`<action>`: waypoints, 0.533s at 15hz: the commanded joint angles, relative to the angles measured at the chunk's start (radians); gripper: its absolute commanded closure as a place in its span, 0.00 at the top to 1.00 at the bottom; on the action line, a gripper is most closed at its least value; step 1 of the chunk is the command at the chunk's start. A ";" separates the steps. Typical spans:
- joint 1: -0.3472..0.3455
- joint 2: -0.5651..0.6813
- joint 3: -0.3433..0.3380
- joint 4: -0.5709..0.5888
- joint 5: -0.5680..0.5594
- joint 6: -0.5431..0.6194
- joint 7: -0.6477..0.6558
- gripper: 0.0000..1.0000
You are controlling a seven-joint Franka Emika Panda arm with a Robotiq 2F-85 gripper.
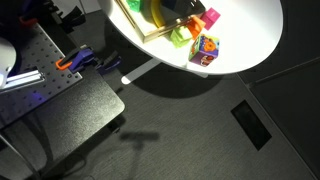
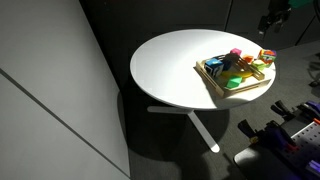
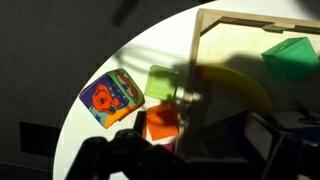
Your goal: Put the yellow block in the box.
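The yellow block (image 3: 160,82) is lime-yellow and lies on the white table, just outside the box and against its rim (image 3: 198,45). It also shows in an exterior view (image 1: 180,35). The box is a shallow light-wood tray, seen in both exterior views (image 1: 135,25) (image 2: 213,83). It holds a yellow banana shape (image 3: 240,85) and a green block (image 3: 290,55). My gripper (image 3: 190,145) hovers in shadow above the rim and the blocks. Its dark fingers look spread apart with nothing between them. In an exterior view the gripper (image 1: 185,8) is up and to the side of the box.
A multicoloured cube (image 3: 112,97) (image 1: 205,48) lies on the table beside the yellow block. An orange-pink block (image 3: 160,122) lies next to them, close to the left finger. The round table's edge (image 3: 75,110) runs close behind the cube. A pink block (image 1: 212,18) is near the box.
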 commanded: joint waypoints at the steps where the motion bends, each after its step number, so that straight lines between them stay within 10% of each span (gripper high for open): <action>1: -0.026 0.009 -0.003 -0.005 0.000 0.031 -0.010 1.00; 8: -0.032 0.025 -0.003 -0.007 -0.001 0.039 0.001 1.00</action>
